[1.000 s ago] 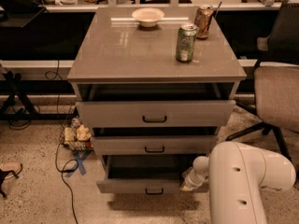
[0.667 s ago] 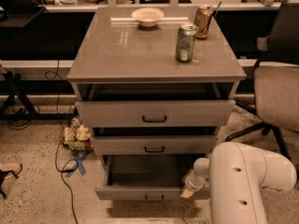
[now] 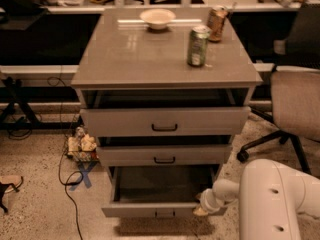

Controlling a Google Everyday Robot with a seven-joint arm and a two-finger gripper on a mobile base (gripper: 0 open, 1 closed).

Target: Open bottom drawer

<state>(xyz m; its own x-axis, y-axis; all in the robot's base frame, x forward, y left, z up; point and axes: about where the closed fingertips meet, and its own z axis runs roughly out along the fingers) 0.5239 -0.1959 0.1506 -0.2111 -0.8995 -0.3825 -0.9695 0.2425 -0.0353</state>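
The grey-beige cabinet (image 3: 165, 59) has three drawers. The bottom drawer (image 3: 160, 210) is pulled far out, its dark inside showing, with its small black handle (image 3: 165, 214) at the centre of the front. The middle drawer (image 3: 165, 155) and the taller top drawer (image 3: 165, 120) stand slightly out. My white arm comes in from the lower right. The gripper (image 3: 202, 209) is at the right end of the bottom drawer's front, by its top edge.
A green can (image 3: 198, 45), a brown can (image 3: 217, 23) and a white bowl (image 3: 157, 18) stand on the cabinet top. An office chair (image 3: 295, 99) is to the right. Small objects (image 3: 82, 146) and a cable (image 3: 67, 184) lie on the floor at left.
The bottom drawer has slid further out toward the camera, and the gripper has moved down and forward with its front.
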